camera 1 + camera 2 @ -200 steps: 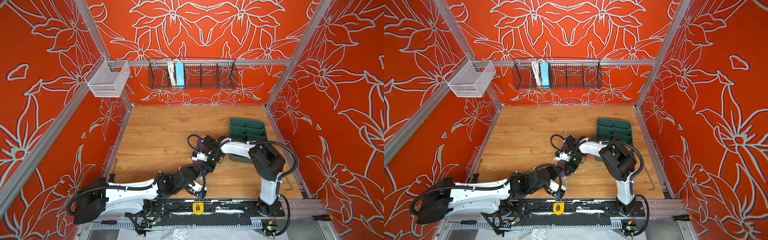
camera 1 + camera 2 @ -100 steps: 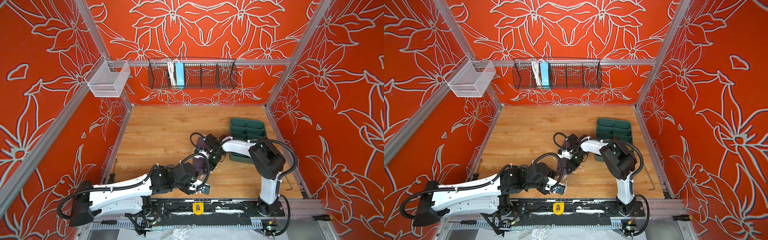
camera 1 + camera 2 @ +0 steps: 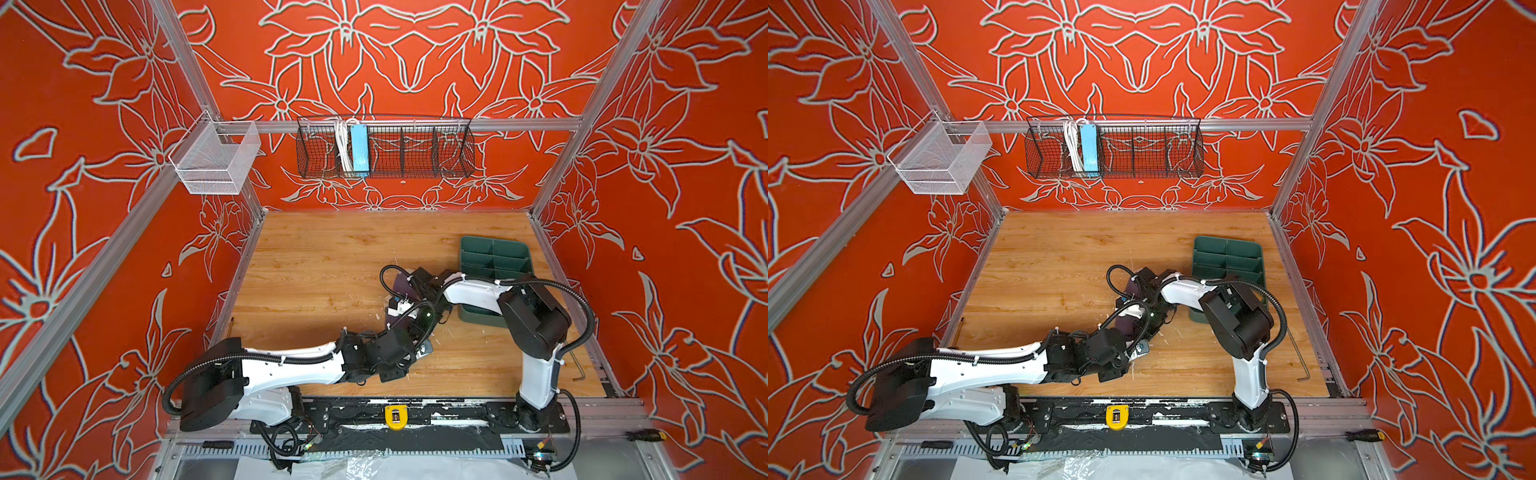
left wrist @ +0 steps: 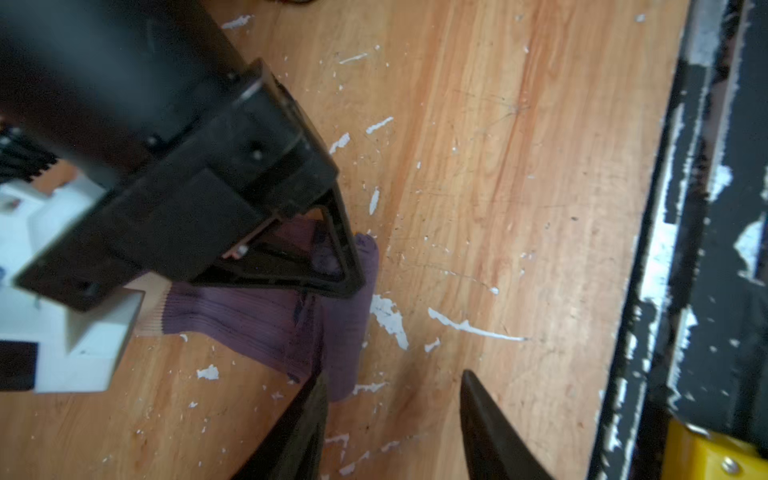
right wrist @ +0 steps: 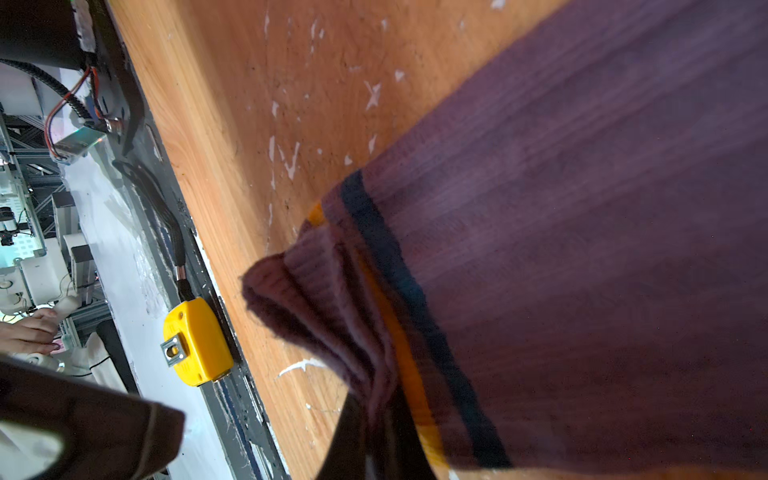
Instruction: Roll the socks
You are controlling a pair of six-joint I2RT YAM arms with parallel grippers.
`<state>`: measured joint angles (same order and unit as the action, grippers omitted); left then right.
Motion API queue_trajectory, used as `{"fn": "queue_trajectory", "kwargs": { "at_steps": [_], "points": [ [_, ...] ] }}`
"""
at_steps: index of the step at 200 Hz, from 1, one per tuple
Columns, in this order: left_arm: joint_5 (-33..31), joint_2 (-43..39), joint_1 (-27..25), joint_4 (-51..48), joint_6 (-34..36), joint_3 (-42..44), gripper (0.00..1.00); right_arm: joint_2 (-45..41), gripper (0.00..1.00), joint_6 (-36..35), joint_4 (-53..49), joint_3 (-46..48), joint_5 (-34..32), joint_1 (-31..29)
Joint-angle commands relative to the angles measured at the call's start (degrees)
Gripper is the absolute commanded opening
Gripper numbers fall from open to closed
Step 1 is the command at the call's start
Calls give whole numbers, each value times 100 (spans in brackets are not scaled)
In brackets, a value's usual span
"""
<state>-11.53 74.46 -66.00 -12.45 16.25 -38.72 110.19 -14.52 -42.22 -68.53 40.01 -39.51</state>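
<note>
Right wrist view: purple sock (image 5: 582, 249) lying on the wooden table (image 5: 257, 104), near its middle
Ribbed knit, soft and creased, with a yellow and a dark stripe at the cuff, which is bunched and clamped between the closed fingers of the right gripper (image 5: 370, 449). Left gripper (image 4: 392, 415) stands open, one tapered black finger at the sock's folded end. Scratched grain flecked white; green divided tray (image 3: 494, 257) nearby; red floral walls (image 3: 415, 62)

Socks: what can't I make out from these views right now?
purple sock: in both top views, mostly under the two arms; how far rolled, unclear.
Its full length: right wrist view, blurred and cut by frame edges.
Second sock: in no view.
left hand: left wrist view, only fingertips show; contact with the sock unclear.
</note>
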Motion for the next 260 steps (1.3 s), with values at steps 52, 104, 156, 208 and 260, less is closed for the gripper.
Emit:
{"fn": "queue_trajectory", "kwargs": {
  "at_steps": [52, 104, 156, 208, 260],
  "points": [
    [301, 415, 511, 1510, 393, 478, 68, 53, 0, -87, -135, -81, 226, 4],
    [543, 911, 750, 1843, 671, 509, 61, 100, 0, -121, -185, -117, 328, 4],
    [844, 1052, 754, 1552, 836, 447, 34, 41, 0, -134, -198, -90, 402, 9],
    [227, 1208, 764, 888, 437, -195, 48, -11, 0, -140, -242, -73, 444, 13],
    [-349, 1229, 765, 96, 571, -628, 51, -43, 0, -152, -250, -64, 446, 6]
  ]
}}
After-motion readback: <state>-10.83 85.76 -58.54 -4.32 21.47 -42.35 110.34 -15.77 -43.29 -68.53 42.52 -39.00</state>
